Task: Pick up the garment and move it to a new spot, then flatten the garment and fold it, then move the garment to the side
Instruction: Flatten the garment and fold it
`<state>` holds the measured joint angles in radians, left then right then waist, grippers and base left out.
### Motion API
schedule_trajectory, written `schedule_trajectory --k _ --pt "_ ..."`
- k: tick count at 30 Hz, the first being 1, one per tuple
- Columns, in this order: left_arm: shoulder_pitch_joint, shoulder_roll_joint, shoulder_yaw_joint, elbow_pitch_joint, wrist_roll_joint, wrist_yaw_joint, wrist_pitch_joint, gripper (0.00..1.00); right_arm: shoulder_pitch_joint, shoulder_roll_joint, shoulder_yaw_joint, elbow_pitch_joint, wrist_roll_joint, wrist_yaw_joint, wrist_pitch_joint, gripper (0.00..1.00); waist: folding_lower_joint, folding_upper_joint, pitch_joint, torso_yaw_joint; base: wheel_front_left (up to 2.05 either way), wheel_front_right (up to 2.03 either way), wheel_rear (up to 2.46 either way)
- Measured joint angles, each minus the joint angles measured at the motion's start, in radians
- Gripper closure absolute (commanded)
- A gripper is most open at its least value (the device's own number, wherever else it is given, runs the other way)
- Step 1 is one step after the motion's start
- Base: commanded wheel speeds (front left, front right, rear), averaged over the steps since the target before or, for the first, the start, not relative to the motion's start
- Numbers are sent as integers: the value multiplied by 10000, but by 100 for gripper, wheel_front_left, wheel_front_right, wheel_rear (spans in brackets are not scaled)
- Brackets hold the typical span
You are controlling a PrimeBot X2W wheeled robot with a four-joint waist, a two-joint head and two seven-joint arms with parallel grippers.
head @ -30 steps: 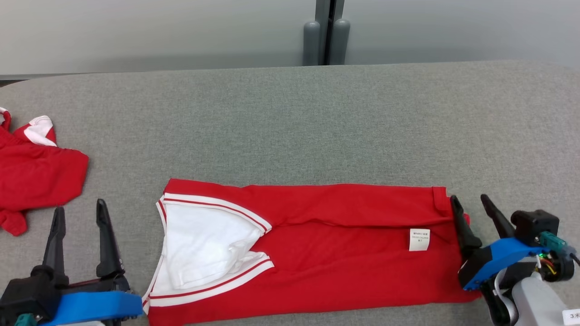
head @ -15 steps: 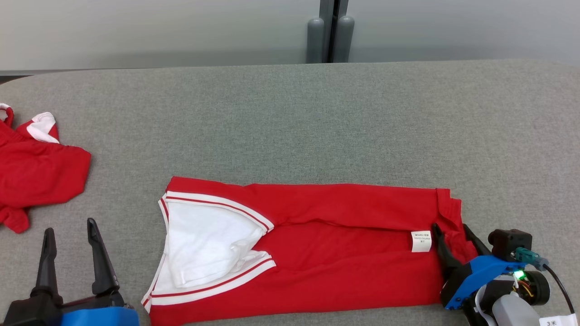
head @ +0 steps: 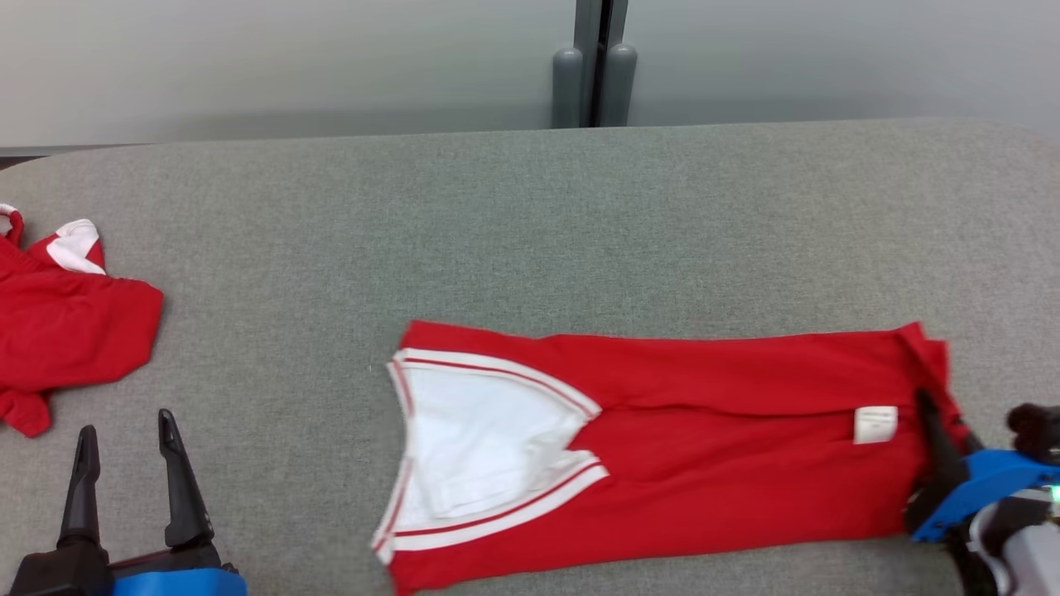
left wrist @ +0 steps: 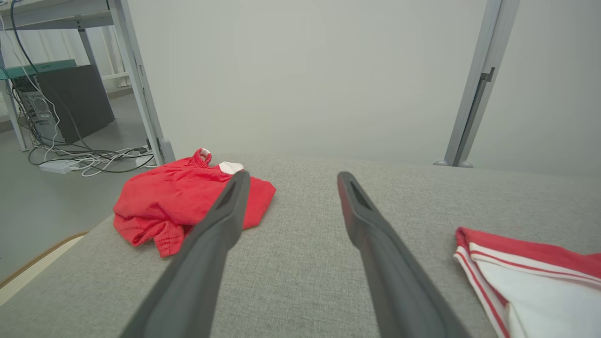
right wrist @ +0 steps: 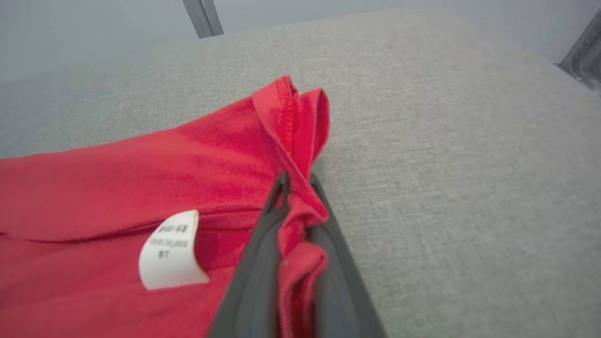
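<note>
- The right fingers are closed narrow on a small bunch of the hem at the right end of the garment. We judge this hold as thin: if the arm pulls fast, the cloth can slip out.
- The garment lies folded in a long band, so a pull from 1 end only can shift the upper layer against the lower one and open the fold. The rough grey cloth of the desk would cause this, because it brakes the lower layer.
- The left end, with the white panel, is held by nothing. It may trail and wrinkle.
- The garment is in the lower middle and lower right of the head frame, flat on the desk, with its white label just beside the held hem.
- A 2nd red garment lies crumpled at the left edge, well apart.
- The right arm is low in the lower right corner of the head frame, and its fingers point up and a little left into the hem.
- The left fingers stand wide and hold nothing. They point up the frame from the lower left corner, over bare desk between the 2 garments.
</note>
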<state>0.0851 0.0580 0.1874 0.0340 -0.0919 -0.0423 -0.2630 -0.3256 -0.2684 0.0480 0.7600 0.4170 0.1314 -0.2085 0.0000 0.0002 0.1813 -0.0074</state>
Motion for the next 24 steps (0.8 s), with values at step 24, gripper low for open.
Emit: schedule_trajectory --k 24 --pt "119 -65 291 4 -92 153 0 0 319 800 1659 -3455 71 -8 1601 100 0 0 -289 -199 0 0 0"
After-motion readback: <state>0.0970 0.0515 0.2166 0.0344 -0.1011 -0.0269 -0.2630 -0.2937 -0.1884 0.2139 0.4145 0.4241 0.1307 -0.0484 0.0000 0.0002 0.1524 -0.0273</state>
